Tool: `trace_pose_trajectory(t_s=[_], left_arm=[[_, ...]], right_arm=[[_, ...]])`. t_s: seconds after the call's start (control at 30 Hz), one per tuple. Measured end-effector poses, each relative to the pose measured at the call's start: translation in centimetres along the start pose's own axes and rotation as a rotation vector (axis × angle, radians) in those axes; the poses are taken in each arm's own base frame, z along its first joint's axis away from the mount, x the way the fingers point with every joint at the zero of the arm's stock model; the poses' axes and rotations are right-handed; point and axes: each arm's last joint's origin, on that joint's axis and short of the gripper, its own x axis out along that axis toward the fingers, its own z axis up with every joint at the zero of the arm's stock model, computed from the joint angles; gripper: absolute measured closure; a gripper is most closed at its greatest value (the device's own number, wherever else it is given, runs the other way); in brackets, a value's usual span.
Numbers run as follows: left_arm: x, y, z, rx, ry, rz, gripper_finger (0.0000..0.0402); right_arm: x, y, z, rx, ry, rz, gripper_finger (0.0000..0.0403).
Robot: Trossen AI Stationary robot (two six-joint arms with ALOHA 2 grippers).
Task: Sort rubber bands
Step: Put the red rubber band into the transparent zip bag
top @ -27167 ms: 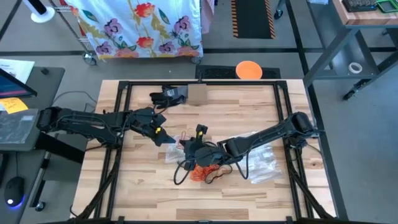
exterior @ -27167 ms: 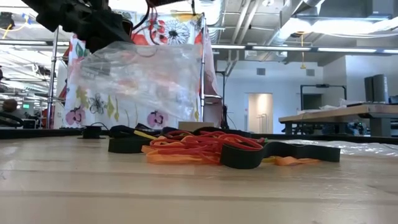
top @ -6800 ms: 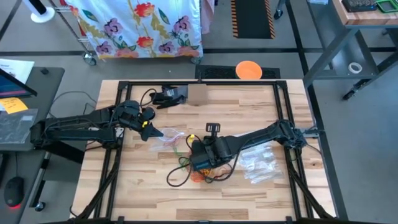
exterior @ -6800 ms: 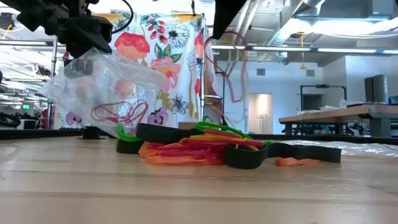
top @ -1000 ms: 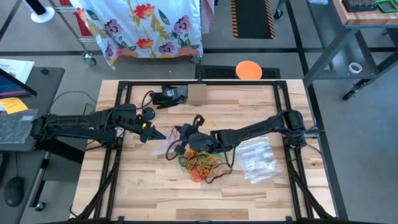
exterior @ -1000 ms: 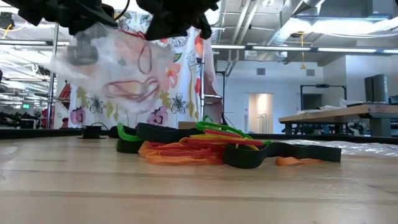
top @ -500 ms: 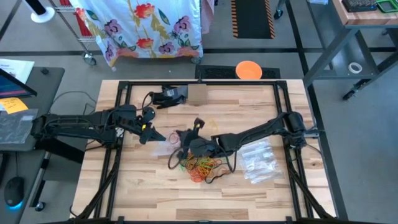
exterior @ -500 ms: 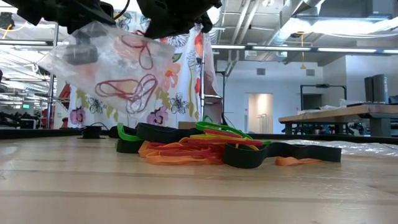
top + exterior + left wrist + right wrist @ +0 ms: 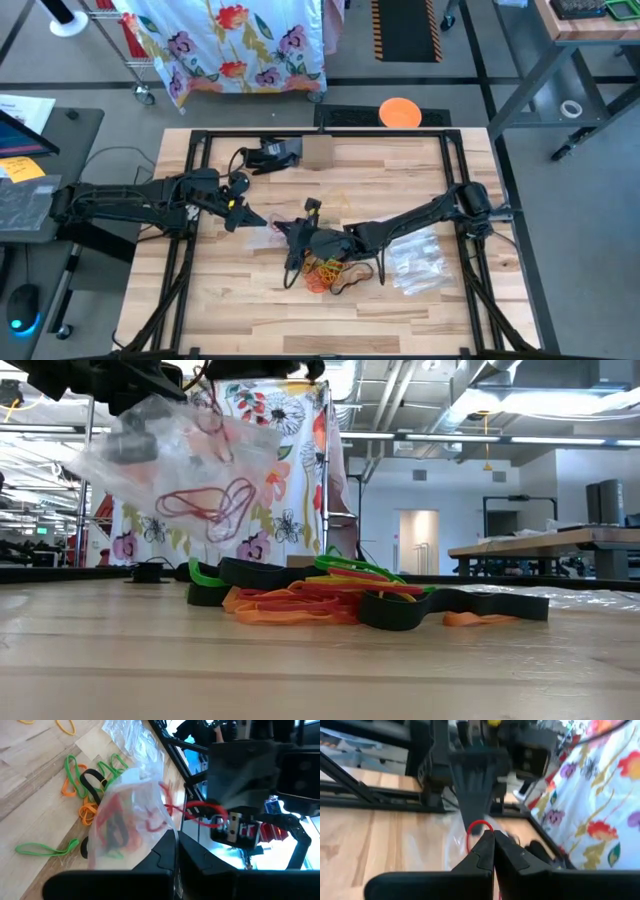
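since a moment ago the right claw [image 9: 489, 836], pinched shut on a thin red rubber band [image 9: 479, 827], has moved closer to the clear plastic bag [image 9: 190, 470] held by the shut left claw [image 9: 243, 214]. other bands [image 9: 325, 272] lie piled on the wooden worktop [image 9: 230, 300], so sorting goes on.

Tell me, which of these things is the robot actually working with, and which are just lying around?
Part of the job:
- pile of rubber bands on the table
- clear bag with red bands inside, held up by the left gripper
- red band pinched in the right gripper

Just lying about:
- spare bags
- orange disc
- floral cloth
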Motion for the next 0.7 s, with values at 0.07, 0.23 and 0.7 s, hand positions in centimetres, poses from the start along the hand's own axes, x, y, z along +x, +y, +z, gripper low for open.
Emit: trace_pose_trajectory(t_s=[0.07,0.23,0.7], left_arm=[[0.0,0.0,0.0,-0.001,0.0,0.0,0.0401],[0.0,0.0,0.0,-0.008,0.0,-0.001,0.0402],[0.0,-0.8,0.5,0.004,-0.043,-0.089,0.0401]], right_arm=[[0.0,0.0,-0.2,0.0,0.014,0.003,0.0403],[0.8,-0.7,-1.1,0.048,0.075,0.052,0.0403],[1.7,-2.0,-3.2,0.08,0.262,0.137,0.0403]])
